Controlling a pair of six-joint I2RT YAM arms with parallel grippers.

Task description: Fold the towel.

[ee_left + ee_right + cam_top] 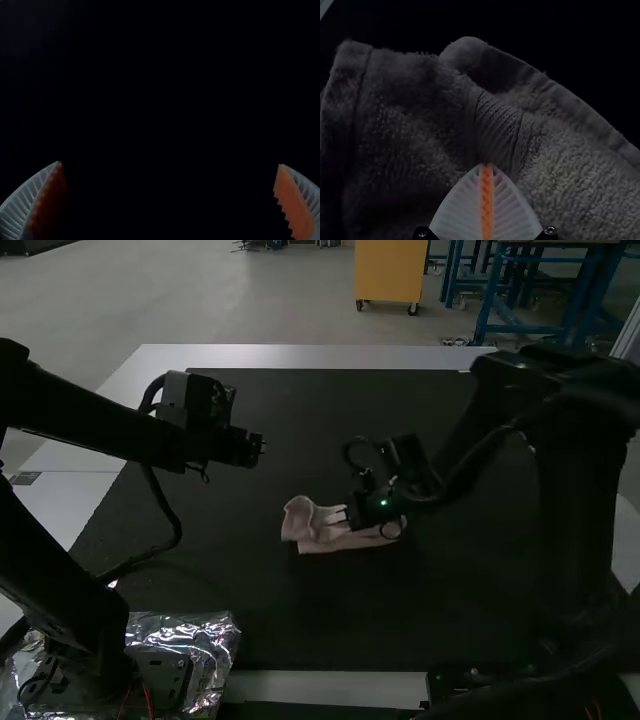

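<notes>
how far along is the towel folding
No neat fold looks done: the towel lies in a narrow, uneven bundle on the dark mat. The right gripper is shut at the cloth, though whether it pinches any is unclear; the left gripper is open, away from it. Probably left: straightening the edges and flattening the folds.

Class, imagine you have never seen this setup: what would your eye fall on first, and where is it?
First, the pale pinkish towel, lying bunched near the middle of the dark mat. Next, the right gripper over the towel, its white ribbed fingers together with a bright orange strip between them. Then the crinkled silvery sheet around the base of the left arm, at the table's near left.
</notes>
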